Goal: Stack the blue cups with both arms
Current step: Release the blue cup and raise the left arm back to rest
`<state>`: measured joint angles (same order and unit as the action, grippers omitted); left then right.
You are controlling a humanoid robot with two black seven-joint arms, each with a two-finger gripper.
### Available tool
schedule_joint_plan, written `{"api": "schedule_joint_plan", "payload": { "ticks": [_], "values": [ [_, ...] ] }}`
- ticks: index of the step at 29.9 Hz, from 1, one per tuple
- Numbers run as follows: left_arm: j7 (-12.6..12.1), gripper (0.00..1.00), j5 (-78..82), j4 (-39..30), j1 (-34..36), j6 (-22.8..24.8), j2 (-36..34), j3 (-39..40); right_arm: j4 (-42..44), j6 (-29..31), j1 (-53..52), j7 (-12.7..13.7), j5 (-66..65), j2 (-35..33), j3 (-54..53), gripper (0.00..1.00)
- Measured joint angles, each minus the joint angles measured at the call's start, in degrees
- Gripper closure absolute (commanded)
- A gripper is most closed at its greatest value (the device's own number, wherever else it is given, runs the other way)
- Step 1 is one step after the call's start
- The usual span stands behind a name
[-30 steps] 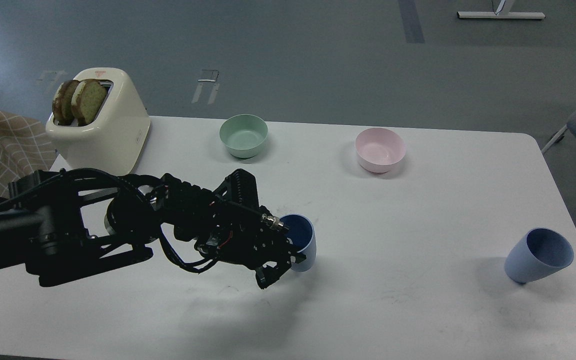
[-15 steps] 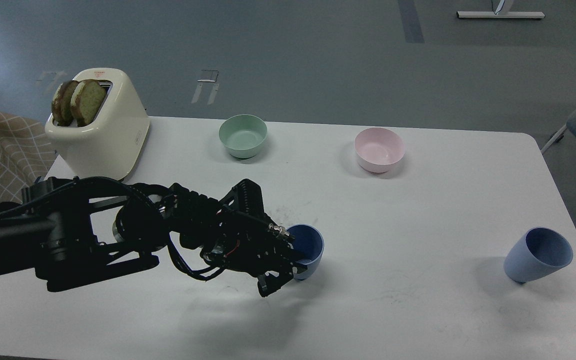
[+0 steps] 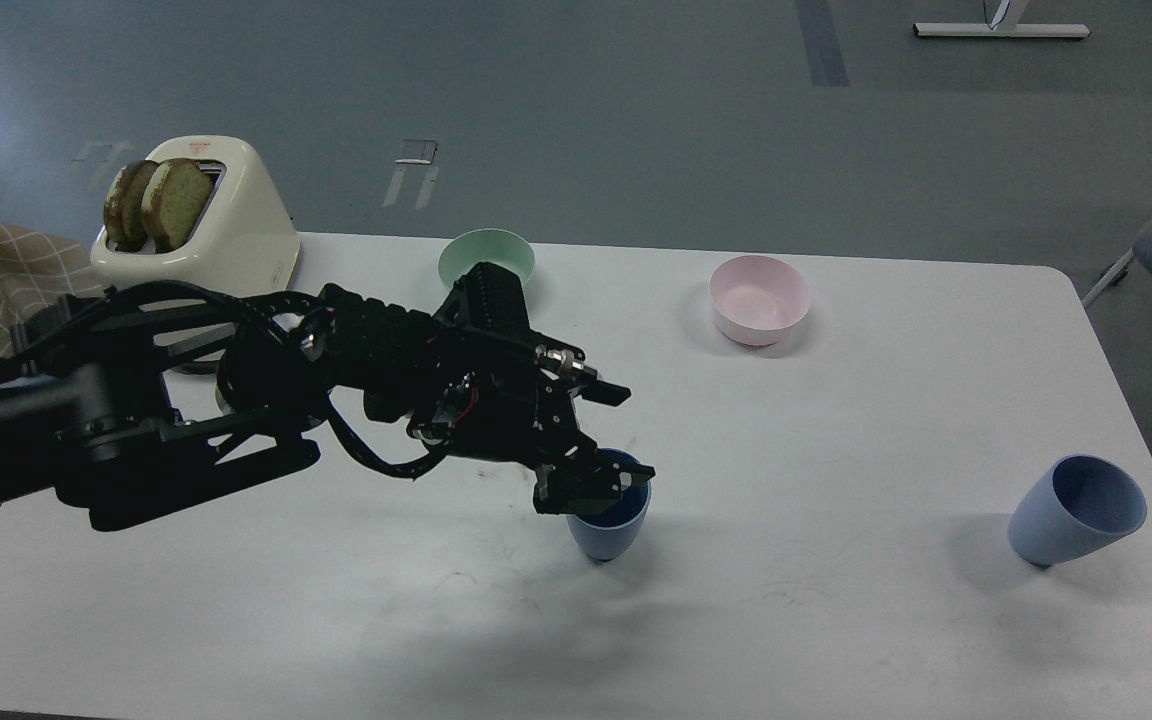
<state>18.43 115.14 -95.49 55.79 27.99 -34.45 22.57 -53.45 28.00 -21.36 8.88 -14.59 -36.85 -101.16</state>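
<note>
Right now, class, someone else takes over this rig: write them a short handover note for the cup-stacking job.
Left gripper: fingers apart, above the near blue cup, one finger at its rim; nothing gripped.
Right gripper: not in view.
Near blue cup stands upright at mid-table; the far blue cup stands upright near the table's right edge. Green bowl and pink bowl sit at the back, not part of the job.
Done: no stacking yet.
Left: grasp the far cup, nest it inside the near one.

- 1 view only, from the robot's head, high up, facing forward and down.
- It takes in the whole flat white table [image 3: 836,560] at middle range, grey floor [image 3: 576,120] beyond.
- The black jointed left arm [image 3: 236,400] enters from the left edge.
</note>
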Motion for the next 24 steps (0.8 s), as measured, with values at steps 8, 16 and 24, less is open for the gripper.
{"api": "schedule_joint_plan", "payload": {
  "ticks": [8, 16, 24],
  "values": [
    [-0.6, 0.03, -14.3, 5.1, -1.1, 0.0, -0.3, 13.1, -6.4, 0.0, 1.6, 0.0, -1.3, -4.0, -0.1, 0.00],
    [-0.4, 0.03, -36.4, 18.3, -11.4, -2.7, 0.0, 30.7, -11.6, 0.0, 2.1, 0.0, -9.3, -7.1, 0.0, 0.00],
    [-0.4, 0.03, -60.9, 24.8, -22.6, -15.0, 0.8, 42.3, -19.3, 0.0, 2.1, 0.0, -23.0, -7.5, 0.1, 0.00]
  ]
}}
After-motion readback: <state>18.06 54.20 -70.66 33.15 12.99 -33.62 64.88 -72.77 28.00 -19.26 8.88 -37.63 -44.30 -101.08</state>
